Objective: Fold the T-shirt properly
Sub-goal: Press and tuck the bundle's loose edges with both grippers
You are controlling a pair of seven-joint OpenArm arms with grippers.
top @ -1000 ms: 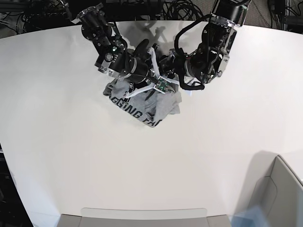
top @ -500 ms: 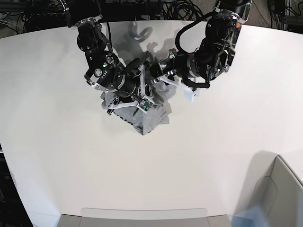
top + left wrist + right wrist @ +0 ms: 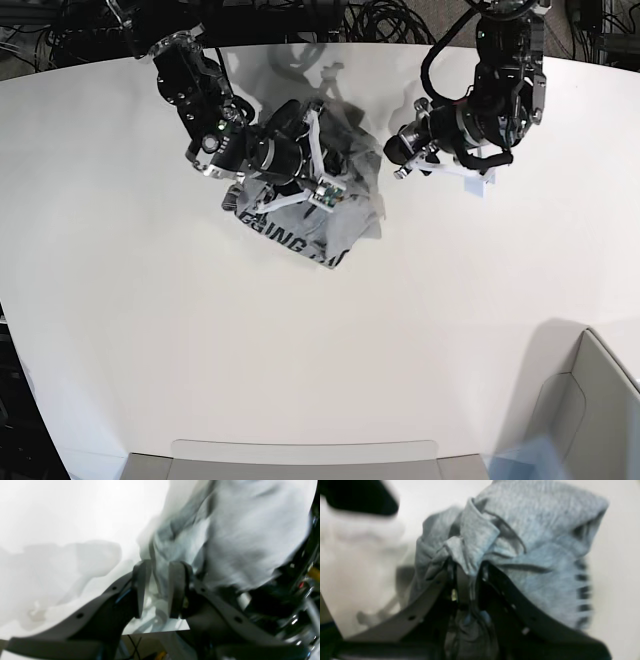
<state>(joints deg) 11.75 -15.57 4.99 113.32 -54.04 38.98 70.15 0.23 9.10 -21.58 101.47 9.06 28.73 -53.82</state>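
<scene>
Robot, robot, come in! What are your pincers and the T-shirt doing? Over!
Right pincer shut on T-shirt. Left pincer shut, nothing between its pads. Shirt bunched on table, unfolded. Nothing in the way.

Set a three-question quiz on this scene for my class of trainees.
1. True or false: the T-shirt lies flat and spread out on the table.
2. The right gripper grips: A nothing, B T-shirt cloth, C a box?
3. What colour is the lettering?
Key: 1 false, it is bunched; 2 B; 3 black.
</scene>
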